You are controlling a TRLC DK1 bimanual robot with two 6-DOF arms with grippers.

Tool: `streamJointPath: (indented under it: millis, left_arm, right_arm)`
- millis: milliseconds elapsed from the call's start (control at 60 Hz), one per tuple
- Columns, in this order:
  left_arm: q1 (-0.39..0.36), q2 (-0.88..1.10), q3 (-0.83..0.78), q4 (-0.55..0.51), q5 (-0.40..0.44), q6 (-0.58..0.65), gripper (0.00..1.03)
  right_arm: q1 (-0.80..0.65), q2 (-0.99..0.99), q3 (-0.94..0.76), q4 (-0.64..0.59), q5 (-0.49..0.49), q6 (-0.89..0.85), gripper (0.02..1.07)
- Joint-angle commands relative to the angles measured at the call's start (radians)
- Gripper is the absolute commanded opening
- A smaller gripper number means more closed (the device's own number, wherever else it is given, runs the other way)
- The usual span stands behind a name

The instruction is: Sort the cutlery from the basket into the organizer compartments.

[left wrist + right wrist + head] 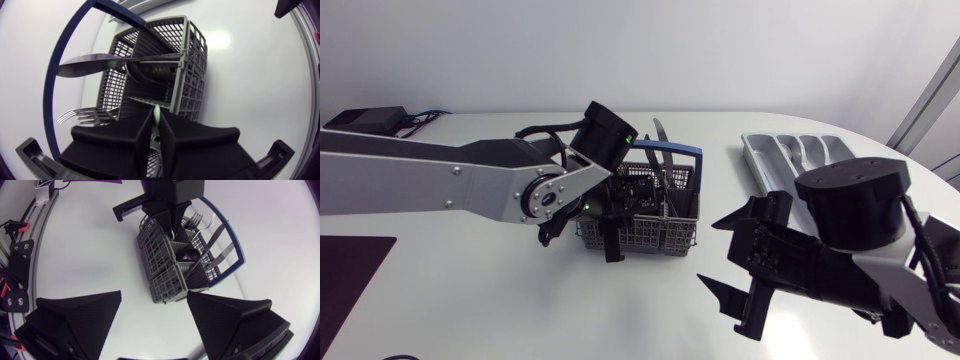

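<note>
while amid forks [82, 116] and knife [100, 64], left claw [156, 122] around pale-green utensil [156, 111]

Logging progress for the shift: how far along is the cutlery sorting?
One piece looks sorted so far: the organizer shows a spoon that I can make out. In hand: the left gripper is down in the basket, shut on a pale green piece. Left: the knife, fork and spoon in the basket. The right gripper hangs open.
</note>
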Motion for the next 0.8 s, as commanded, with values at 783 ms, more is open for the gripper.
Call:
streamJointPath:
  millis: [783]
  left_arm:
    - [-0.091,-0.396,-0.003,-0.072,-0.075,-0.322,0.03]
  right_arm:
    - [0.14,-0.074,0.034,0.032,0.082,0.147,0.96]
